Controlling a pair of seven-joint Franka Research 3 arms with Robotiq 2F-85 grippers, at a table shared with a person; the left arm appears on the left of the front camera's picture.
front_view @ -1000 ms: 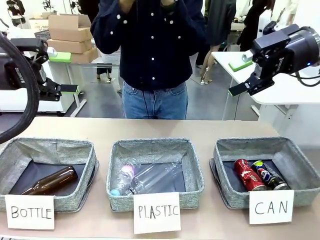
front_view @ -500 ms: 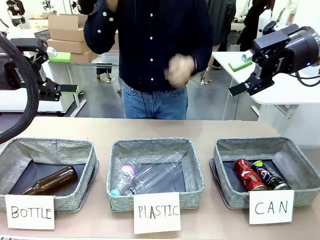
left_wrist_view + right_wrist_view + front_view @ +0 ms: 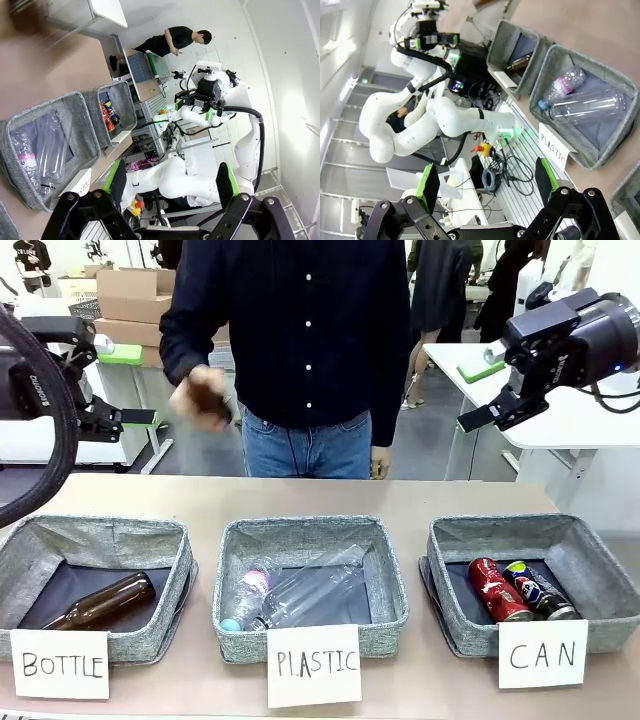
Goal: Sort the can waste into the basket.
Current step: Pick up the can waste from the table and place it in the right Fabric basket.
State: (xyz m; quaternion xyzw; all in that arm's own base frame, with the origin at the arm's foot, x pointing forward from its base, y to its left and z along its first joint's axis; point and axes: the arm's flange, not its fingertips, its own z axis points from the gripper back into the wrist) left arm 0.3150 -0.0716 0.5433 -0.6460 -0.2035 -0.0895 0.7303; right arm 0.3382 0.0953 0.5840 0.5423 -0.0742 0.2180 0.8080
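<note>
Two cans lie side by side in the grey basket (image 3: pixel 520 529) signed "CAN" at the front right: a red can (image 3: pixel 497 589) and a black can (image 3: pixel 541 591) with coloured print. In the left wrist view the same basket (image 3: pixel 124 98) and the cans (image 3: pixel 107 112) appear far off. My left gripper (image 3: pixel 130 386) hangs open and empty high at the left, well above the table. High at the right, my right gripper (image 3: pixel 479 394) is also open with nothing between its green pads. Both wrist views show each gripper's jaws wide apart: left gripper (image 3: pixel 170 182), right gripper (image 3: pixel 485 186).
A "PLASTIC" basket (image 3: pixel 310 531) with clear bottles stands in the middle. At the left, a "BOTTLE" basket (image 3: pixel 100 530) holds a brown glass bottle (image 3: pixel 103 601). A person stands at the far edge, one blurred hand (image 3: pixel 206 399) raised, the other hand (image 3: pixel 379 462) hanging down.
The person's hands have come down from head height; one swung across to the picture's left, the other dropped to the side. Both arms and the cans are still.
</note>
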